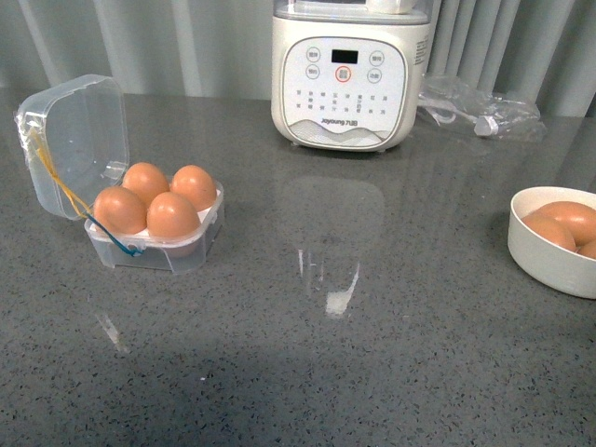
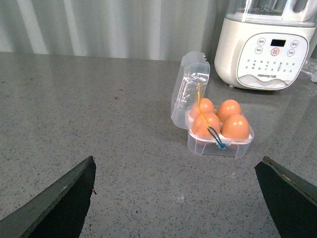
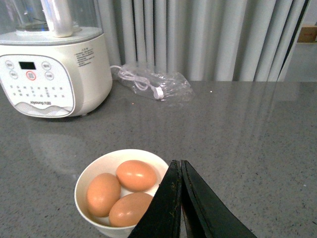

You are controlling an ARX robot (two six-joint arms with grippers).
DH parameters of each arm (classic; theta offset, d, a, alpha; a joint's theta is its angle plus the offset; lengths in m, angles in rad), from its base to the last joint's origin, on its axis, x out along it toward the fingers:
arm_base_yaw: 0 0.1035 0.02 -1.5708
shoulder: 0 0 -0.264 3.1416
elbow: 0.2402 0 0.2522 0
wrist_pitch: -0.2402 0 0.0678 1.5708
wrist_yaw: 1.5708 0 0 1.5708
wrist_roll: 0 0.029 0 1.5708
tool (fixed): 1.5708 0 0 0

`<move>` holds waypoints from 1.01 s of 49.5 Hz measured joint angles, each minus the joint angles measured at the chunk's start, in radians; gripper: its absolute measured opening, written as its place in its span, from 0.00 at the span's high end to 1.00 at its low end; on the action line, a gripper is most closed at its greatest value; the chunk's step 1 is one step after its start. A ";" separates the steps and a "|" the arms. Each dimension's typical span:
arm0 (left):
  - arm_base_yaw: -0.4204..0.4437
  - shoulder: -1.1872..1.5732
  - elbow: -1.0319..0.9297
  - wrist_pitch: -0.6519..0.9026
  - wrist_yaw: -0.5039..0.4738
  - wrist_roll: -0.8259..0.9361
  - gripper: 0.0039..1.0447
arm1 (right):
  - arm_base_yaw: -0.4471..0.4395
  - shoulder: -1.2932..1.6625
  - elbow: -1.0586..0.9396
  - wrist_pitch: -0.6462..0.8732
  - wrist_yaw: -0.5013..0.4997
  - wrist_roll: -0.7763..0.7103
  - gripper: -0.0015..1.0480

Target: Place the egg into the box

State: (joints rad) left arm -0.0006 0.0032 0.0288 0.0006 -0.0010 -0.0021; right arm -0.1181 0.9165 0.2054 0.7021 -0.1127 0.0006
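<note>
On the grey bench (image 1: 372,354), the clear plastic egg box (image 1: 177,257) stands with its lid open, and four brown eggs (image 1: 172,216) fill all its slots. A white bowl (image 1: 549,265) well to the right holds three more eggs (image 3: 136,175). The left pincer (image 2: 178,158) is spread wide and empty. The right pincer (image 3: 180,163) is closed on nothing, beside the bowl.

Orange-brown eggs (image 1: 172,215), clear box (image 1: 70,144), speckled grey countertop (image 1: 372,354).

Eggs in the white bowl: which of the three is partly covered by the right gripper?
The egg whose end disappears behind the shut right gripper in the right wrist view; the other two eggs in the bowl lie clear of it.
</note>
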 joint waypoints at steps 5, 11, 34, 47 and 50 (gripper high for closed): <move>0.000 0.000 0.000 0.000 0.000 0.000 0.06 | 0.020 -0.058 -0.042 -0.015 0.017 0.000 0.97; 0.000 0.000 0.000 0.000 0.000 0.000 0.06 | 0.060 -0.120 -0.079 -0.045 0.084 0.000 0.97; 0.000 0.000 0.000 0.000 0.000 0.000 0.06 | 0.115 -0.363 -0.183 -0.168 0.112 0.000 0.97; 0.000 0.000 0.000 0.000 0.000 0.000 0.06 | 0.115 -0.474 -0.200 -0.262 0.112 0.000 0.97; 0.000 0.000 0.000 0.000 0.000 0.000 0.06 | 0.115 -0.510 -0.200 -0.294 0.112 0.000 0.97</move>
State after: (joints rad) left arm -0.0006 0.0032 0.0288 0.0006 -0.0010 -0.0021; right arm -0.0029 0.4061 0.0055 0.4076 -0.0010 0.0002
